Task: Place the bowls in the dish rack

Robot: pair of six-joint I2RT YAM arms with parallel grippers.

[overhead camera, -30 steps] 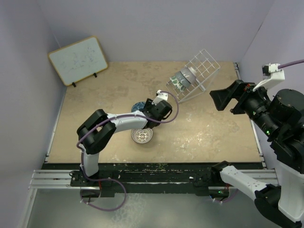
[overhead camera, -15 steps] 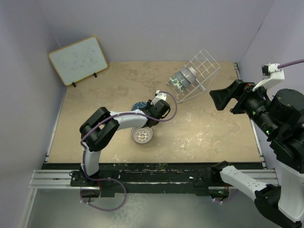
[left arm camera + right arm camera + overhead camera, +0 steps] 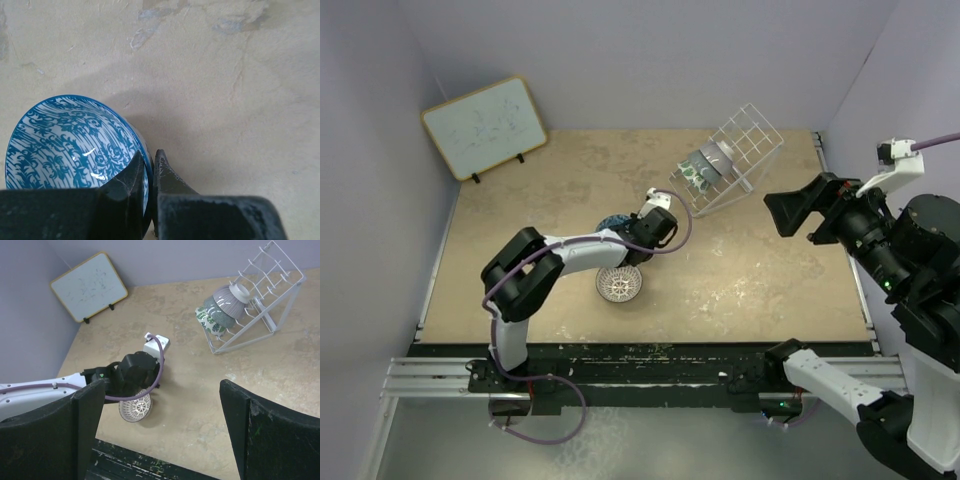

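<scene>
Beige mottled worktop [image 3: 770, 280] carries everything. Nearest the arm bases sits the white lattice bowl [image 3: 619, 286], upright. Just behind it the left claw [image 3: 148, 167] pinches the rim of the blue bowl [image 3: 65, 145], one finger inside and one outside. The right claw [image 3: 162, 410] hangs above the right side, spread wide. Farther back leans the dish rack [image 3: 740, 140], with three bowls [image 3: 220, 310] nested on edge inside. At the far left stands a whiteboard [image 3: 485, 127].

Blue bowl [image 3: 70, 145] — near rim hidden behind left hand [image 3: 149, 156].
</scene>
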